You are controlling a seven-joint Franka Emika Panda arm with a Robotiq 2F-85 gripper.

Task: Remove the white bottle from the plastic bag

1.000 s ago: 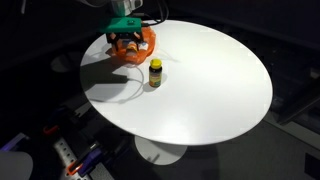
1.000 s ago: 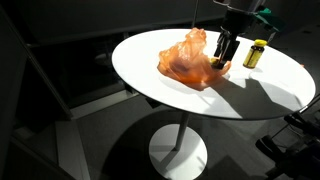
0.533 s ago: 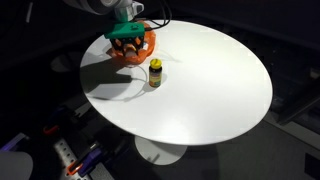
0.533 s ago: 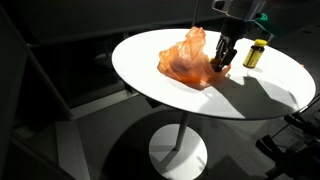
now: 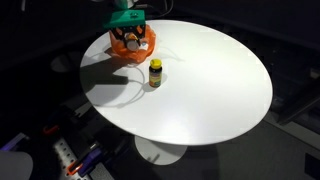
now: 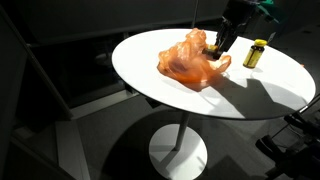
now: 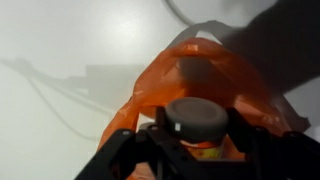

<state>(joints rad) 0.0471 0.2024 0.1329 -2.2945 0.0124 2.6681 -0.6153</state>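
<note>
Bottle [image 7: 197, 118] between jaws over orange bag [image 6: 188, 62], round white table [image 5: 210, 95], dark room.

**Fig.** The round white table [image 5: 215, 100] [image 6: 250, 100] before me stands on one pedestal with a round white foot [image 6: 178, 155]. A small dark bottle [image 5: 155, 73] [image 6: 255, 53] with a yellow cap stands upright a little off the tabletop's middle, well in from every edge. Beyond one edge, small coloured items [image 5: 75, 158] lie on the dark floor, too small to identify.
</note>
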